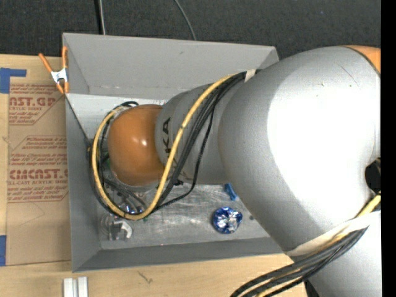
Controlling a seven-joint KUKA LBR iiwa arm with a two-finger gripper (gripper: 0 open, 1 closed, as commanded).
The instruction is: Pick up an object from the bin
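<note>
the big silver arm (297, 153) comes in from the right and covers most of the grey metal bin (167, 60). its orange wrist cover (130, 144) sits low over the bin's left part, with yellow and black cables (162, 184) looped round it. near the front wall lies a shiny blue-and-silver crinkly ball (227, 219), with a small blue bit (230, 192) just behind it. there's a little silvery thing (117, 228) in the front-left corner below the cables, can't tell what it is.
</note>
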